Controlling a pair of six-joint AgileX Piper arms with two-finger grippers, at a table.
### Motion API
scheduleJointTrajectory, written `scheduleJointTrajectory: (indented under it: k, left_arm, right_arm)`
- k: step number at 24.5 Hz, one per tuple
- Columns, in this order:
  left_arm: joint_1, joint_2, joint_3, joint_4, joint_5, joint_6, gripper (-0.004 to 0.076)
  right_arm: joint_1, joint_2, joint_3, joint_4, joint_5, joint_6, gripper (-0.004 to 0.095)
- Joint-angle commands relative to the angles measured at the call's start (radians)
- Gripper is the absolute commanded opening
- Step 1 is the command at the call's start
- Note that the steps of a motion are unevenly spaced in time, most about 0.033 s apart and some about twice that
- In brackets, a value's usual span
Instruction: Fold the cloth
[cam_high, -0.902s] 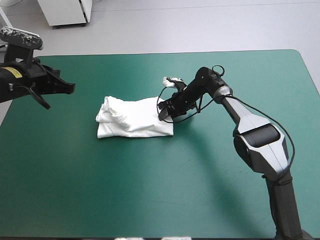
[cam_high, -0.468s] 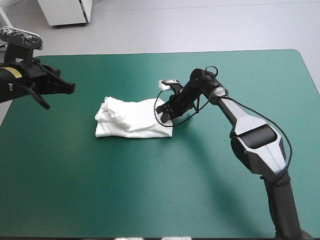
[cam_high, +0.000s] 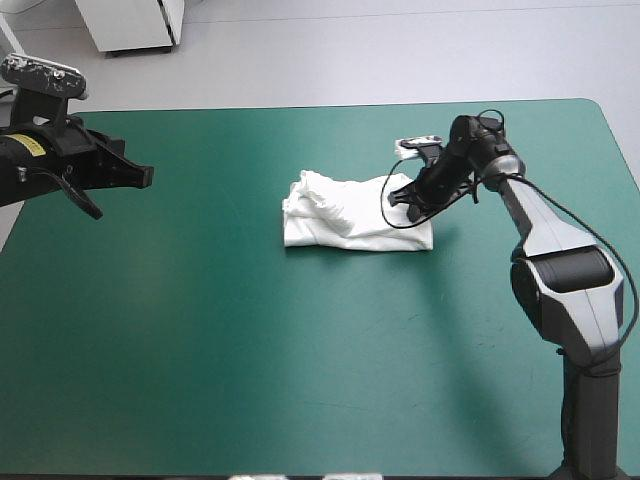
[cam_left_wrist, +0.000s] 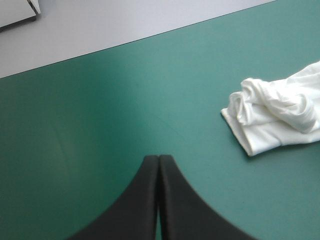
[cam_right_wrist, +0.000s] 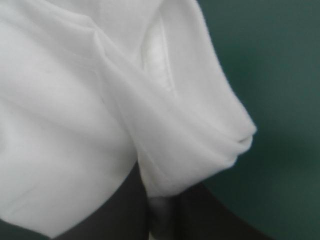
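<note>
Counter (cam_high: 300, 380), teal-green: carries the one item. T-shirt (cam_high: 345, 215): folded white bundle, right of centre. Right hand (cam_high: 408, 198): apparently pinched on the bundle's right edge; any slide should go low and slow, lest layers splay. Left hand (cam_high: 140, 176): fingers together, empty, above far-left edge.

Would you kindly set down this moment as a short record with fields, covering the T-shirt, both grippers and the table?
T-shirt: white, a folded bundle, resting on the table to the right of its middle
Right gripper: shut on the T-shirt, at the bundle's right end
Left gripper: shut, holding nothing, near the table's left edge, well apart from the T-shirt
Table: teal-green cover
</note>
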Motion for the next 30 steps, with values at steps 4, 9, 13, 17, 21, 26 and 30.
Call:
scheduleJointTrajectory:
  k: [4,9,13,17,21,26,30]
  left_arm:
    - [-0.006,-0.025,-0.023,-0.024,-0.063,-0.009,-0.0009]
    - [-0.008,-0.025,-0.023,-0.043,-0.066,-0.009,-0.0009]
    - [-0.089,-0.025,-0.023,0.008,-0.066,-0.009,-0.0009]
    - [-0.137,-0.023,-0.023,0.051,-0.066,-0.009,-0.0009]
    - [-0.155,-0.023,-0.023,0.064,-0.066,-0.011,-0.0009]
    - [-0.157,-0.023,-0.023,0.064,-0.066,-0.013,-0.0009]
    - [-0.157,-0.025,-0.023,0.062,-0.062,-0.015,-0.0009]
  right_arm:
    - [-0.207,-0.213,0.156,-0.061,0.022,0.001,-0.0003]
    - [-0.449,-0.338,0.318,-0.074,0.022,0.001,-0.0003]
    - [-0.603,-0.42,0.445,-0.072,0.001,0.001,-0.0003]
    - [-0.635,-0.467,0.525,-0.077,-0.018,-0.021,-0.0003]
    - [-0.635,-0.469,0.546,-0.078,-0.02,-0.026,-0.0003]
    - [-0.635,-0.475,0.546,-0.069,-0.015,-0.041,0.0017]
    - [-0.635,-0.489,0.546,-0.076,0.006,-0.041,0.0151]
